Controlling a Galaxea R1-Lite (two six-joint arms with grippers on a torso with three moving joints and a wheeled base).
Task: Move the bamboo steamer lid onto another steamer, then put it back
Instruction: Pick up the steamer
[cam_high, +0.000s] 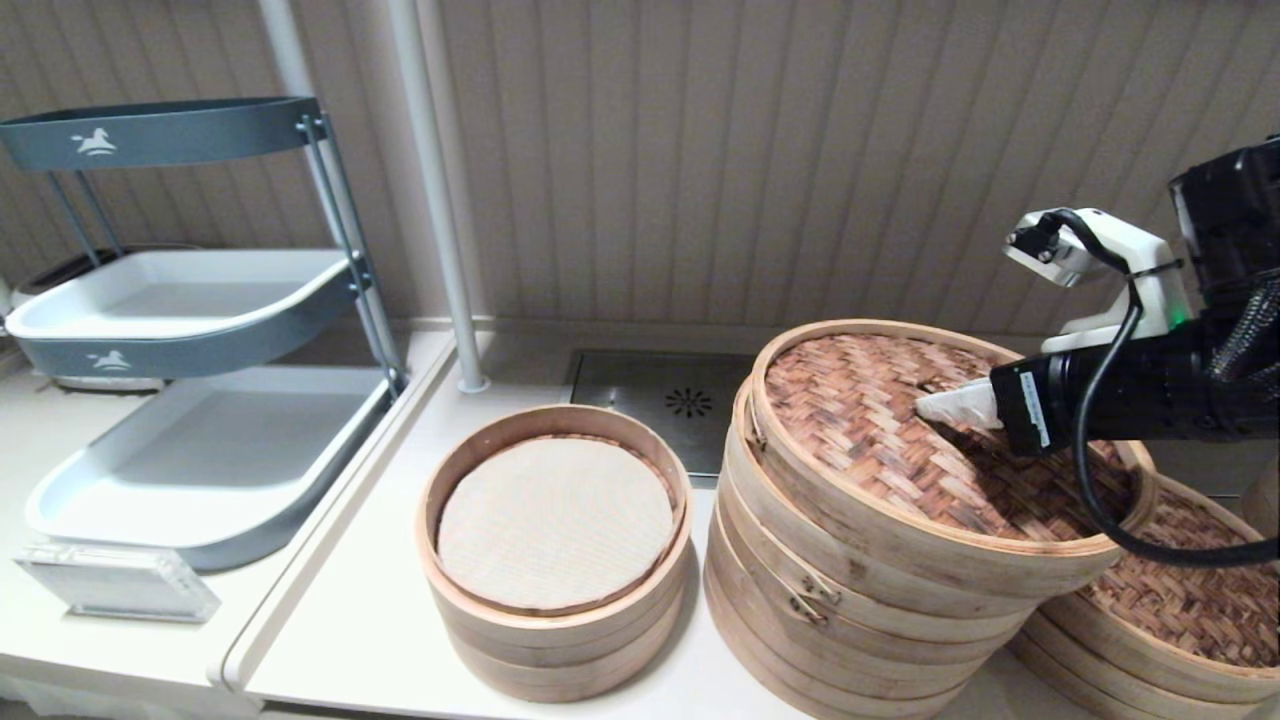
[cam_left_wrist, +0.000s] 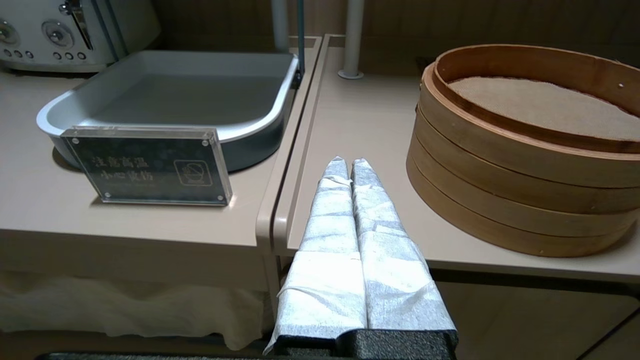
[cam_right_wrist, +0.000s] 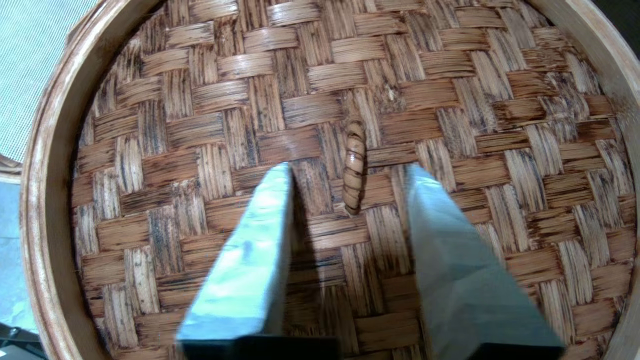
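The bamboo steamer lid (cam_high: 880, 450), with its dark mottled-brown weave, lies on top of the other steamer (cam_high: 790, 560), the tall pale stack with a dark clasp (cam_high: 812, 598). The lid sits shifted to the right and overhangs the stack on that side. My right gripper (cam_high: 955, 405) hangs over the lid's centre. In the right wrist view the gripper (cam_right_wrist: 348, 169) is open, one finger on each side of the small centre loop (cam_right_wrist: 354, 167) without closing on it. My left gripper (cam_left_wrist: 349, 162) is shut and empty, parked over the table's front edge, out of the head view.
A smaller steamer with a cloth liner (cam_high: 555, 545) stands left of the tall stack. A lower wide steamer with dark weave (cam_high: 1180, 600) sits at the right, partly under the lid's overhang. A grey tiered tray rack (cam_high: 190, 300), an acrylic sign (cam_high: 115, 580) and a pole (cam_high: 440, 200) stand at the left.
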